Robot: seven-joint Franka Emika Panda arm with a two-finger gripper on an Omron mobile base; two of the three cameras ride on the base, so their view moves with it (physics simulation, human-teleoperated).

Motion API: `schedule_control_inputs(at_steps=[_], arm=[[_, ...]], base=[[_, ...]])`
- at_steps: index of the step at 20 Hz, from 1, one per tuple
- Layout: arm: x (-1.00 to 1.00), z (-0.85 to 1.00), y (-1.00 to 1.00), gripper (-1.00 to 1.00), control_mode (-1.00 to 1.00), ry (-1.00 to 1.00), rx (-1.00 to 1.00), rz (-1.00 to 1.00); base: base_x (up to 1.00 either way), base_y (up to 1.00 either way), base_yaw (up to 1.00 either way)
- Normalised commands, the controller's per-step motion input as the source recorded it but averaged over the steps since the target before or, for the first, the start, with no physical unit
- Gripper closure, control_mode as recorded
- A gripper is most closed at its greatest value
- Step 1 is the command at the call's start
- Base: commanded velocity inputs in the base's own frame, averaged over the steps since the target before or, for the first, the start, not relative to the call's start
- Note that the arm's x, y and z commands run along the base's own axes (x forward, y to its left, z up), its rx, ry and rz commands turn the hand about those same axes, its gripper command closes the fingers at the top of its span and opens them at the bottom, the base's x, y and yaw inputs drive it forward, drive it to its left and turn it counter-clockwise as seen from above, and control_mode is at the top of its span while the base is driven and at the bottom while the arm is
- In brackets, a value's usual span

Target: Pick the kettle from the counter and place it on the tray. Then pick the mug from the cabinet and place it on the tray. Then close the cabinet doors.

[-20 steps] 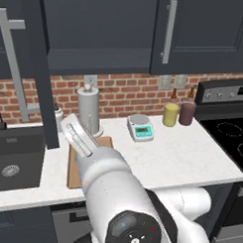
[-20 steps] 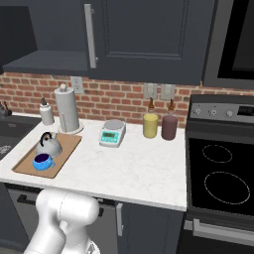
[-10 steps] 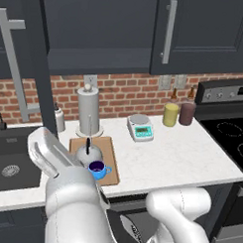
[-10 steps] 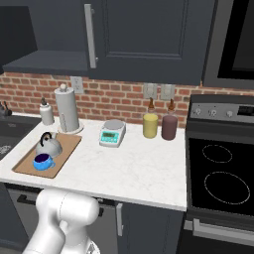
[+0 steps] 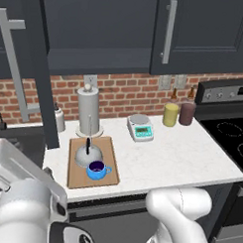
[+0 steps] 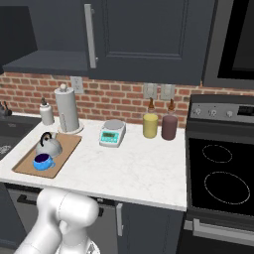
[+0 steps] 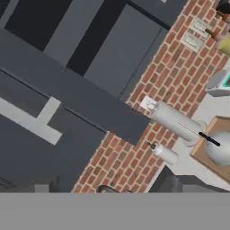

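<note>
Swung left and low since a second ago, arm now off the tray (image 5: 78,166) and clear of kettle (image 5: 88,155) and mug (image 5: 97,170). Both sitting on tray on white table (image 6: 129,168), mug just in front of kettle. Pincer released, jaws wide, holding nothing. Left cabinet door (image 5: 38,71) hanging open; right door (image 5: 196,32) shut.

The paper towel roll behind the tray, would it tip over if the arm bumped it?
Probably. The paper towel roll stands tall and narrow on a small base, so a push up high would likely topple it. It looks light. Lying down, its round shape would likely roll toward the tray.
</note>
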Motion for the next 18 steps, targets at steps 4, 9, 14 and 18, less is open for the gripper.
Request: schedule_control_inputs(at_steps=[4, 9, 14, 18], arm=[[0.22, -0.32, 0.68, -1.00, -1.00, 0.00, 0.00, -0.08], [0.46, -0.08, 0.37, -1.00, -1.00, 0.00, 0.02, -0.09], [0.61, 0.00, 0.25, -1.00, -1.00, -0.01, 0.06, -0.07], [0.67, 0.00, 0.14, -1.00, -1.00, 0.00, 0.05, -0.03]], base=[[0.00, 0.00, 0.00], [0.00, 0.00, 0.00], [0.00, 0.00, 0.00], [0.00, 0.00, 0.00]])
